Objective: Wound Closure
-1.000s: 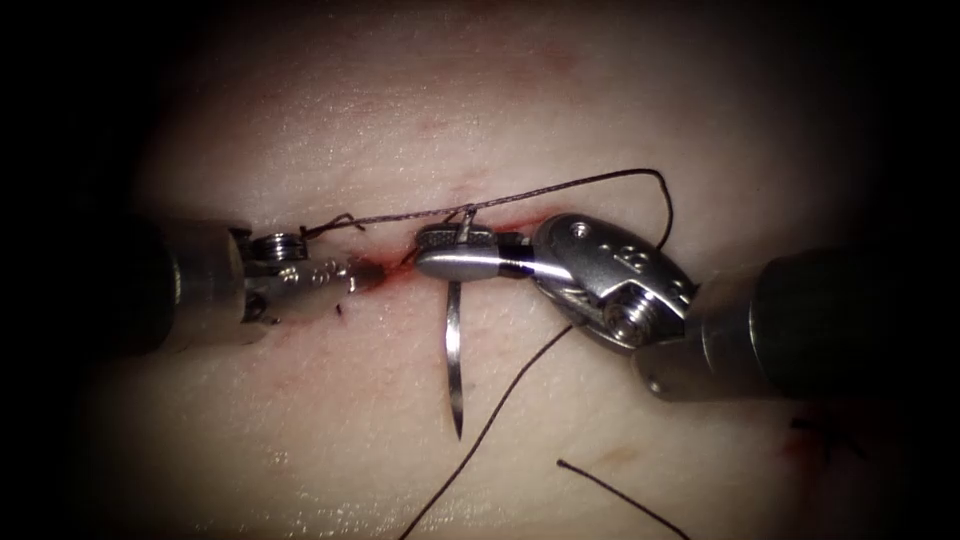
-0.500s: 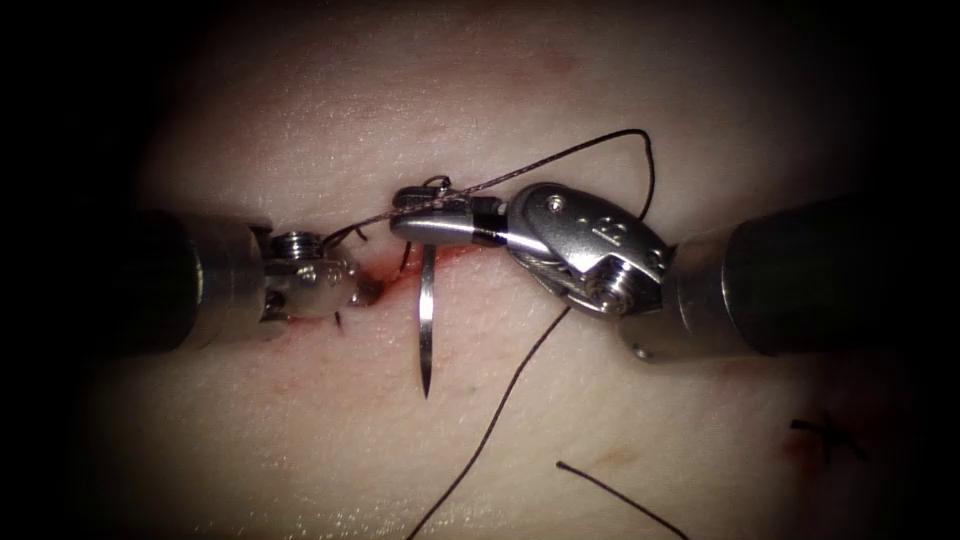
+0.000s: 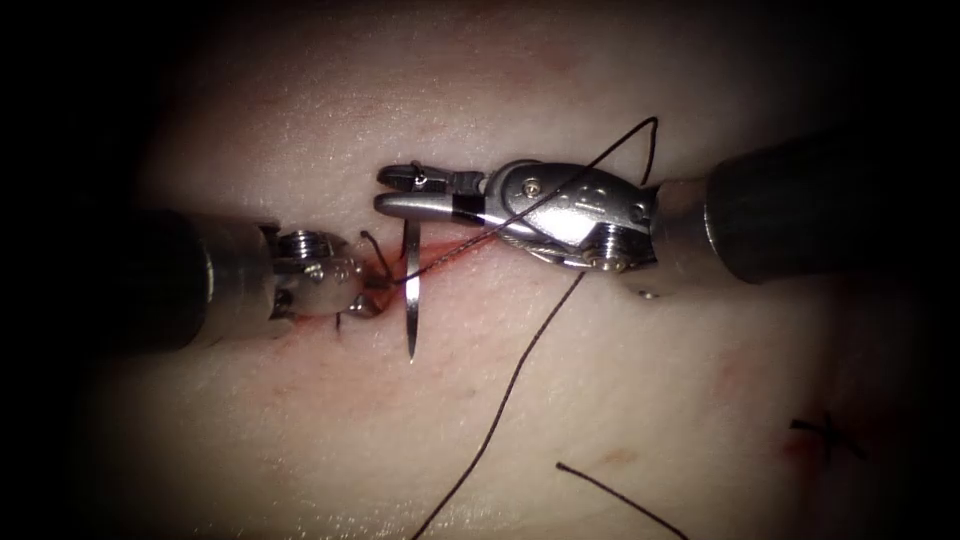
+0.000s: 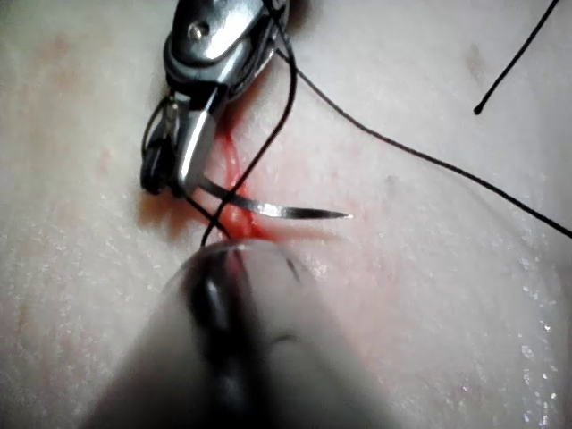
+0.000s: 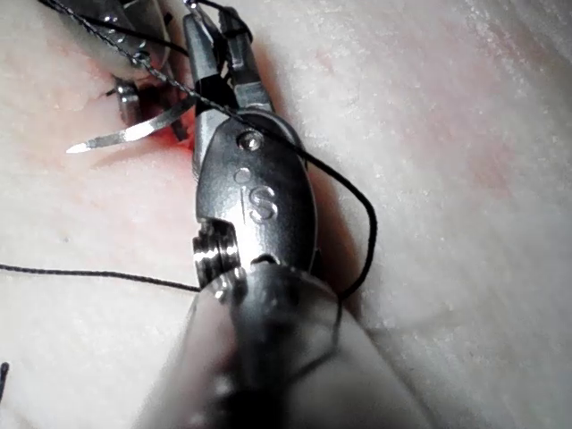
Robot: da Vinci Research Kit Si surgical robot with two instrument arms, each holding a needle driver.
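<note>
Needle [image 3: 411,305]: curved, steel; gripped near its blunt end by the right hand [image 3: 400,192]; body hangs below those jaws across the cut [image 3: 440,258], point free above the tissue [image 3: 560,420] just below the cut. Not lodged in the tissue. Also seen in the left wrist view [image 4: 286,211] and right wrist view [image 5: 125,134].

Thread [image 3: 520,360]: dark; one run crosses the right hand's wrist and arcs above it; another trails from beneath the right hand down over the tissue.

Cut: short, edged with red fluid [image 3: 385,285], sits between the two hands.

Right hand: clenched on the needle, lying level and pointing toward the cut's left end; over the last second it has carried the needle up and leftward along the cut.

Left hand [image 3: 362,290]: tip pressed at the left end of the cut in the red fluid; whether it grips anything cannot be told.

Step, as judged: needle carried free with thread following, between bites. A next move would call for the point aimed squarely at a cut edge and the thread kept off the jaws.

Loose thread end [image 3: 620,495]: lies on the tissue well below and right of the cut.

Old stitch mark [image 3: 825,435]: far right of the cut.
</note>
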